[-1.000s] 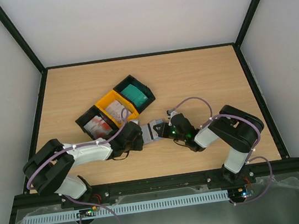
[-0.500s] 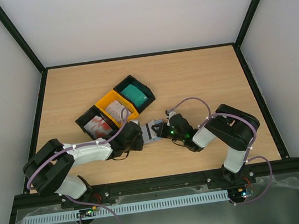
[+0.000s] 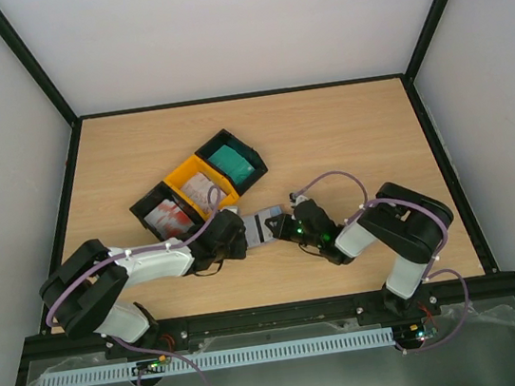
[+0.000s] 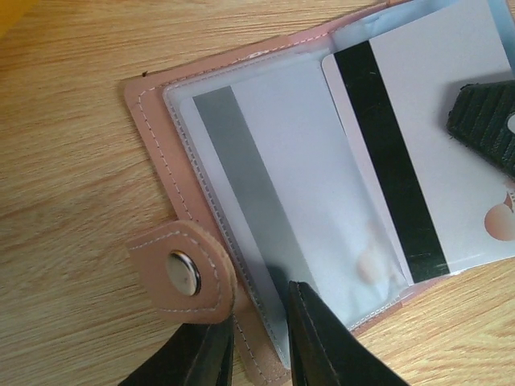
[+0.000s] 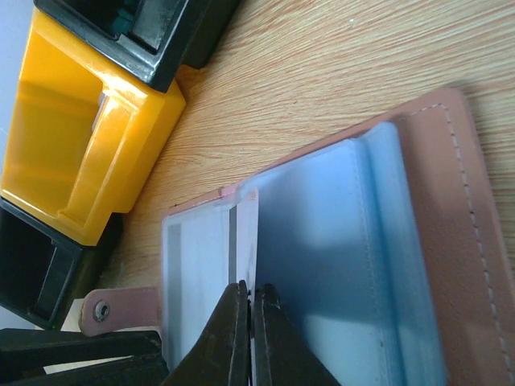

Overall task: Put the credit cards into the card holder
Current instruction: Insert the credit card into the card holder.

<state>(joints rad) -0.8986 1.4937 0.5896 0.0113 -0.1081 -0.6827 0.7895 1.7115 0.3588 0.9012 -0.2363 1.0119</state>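
The card holder point(image 3: 266, 222) lies open on the table between my two grippers, pink leather outside with a snap tab point(image 4: 183, 273) and pale blue-grey pockets point(image 5: 338, 265). My left gripper point(image 4: 261, 350) is partly open at the holder's edge beside the tab. My right gripper point(image 5: 251, 301) is shut on a white credit card point(image 5: 246, 233) with a black stripe point(image 4: 386, 153). That card sits partway inside a pocket. Another card with a grey stripe point(image 4: 241, 177) is inside the neighbouring pocket. More credit cards sit in the trays: red-and-white point(image 3: 170, 220), pale point(image 3: 201, 189) and teal point(image 3: 232, 163).
Three joined trays, black point(image 3: 154, 210), yellow point(image 3: 183, 176) and black point(image 3: 231, 141), stand just behind and left of the card holder, close to my left wrist. Bare wood lies to the right and at the back. A black frame rims the table.
The right arm shifted slightly left and then back. Both grippers and the card holder stay about where they were.
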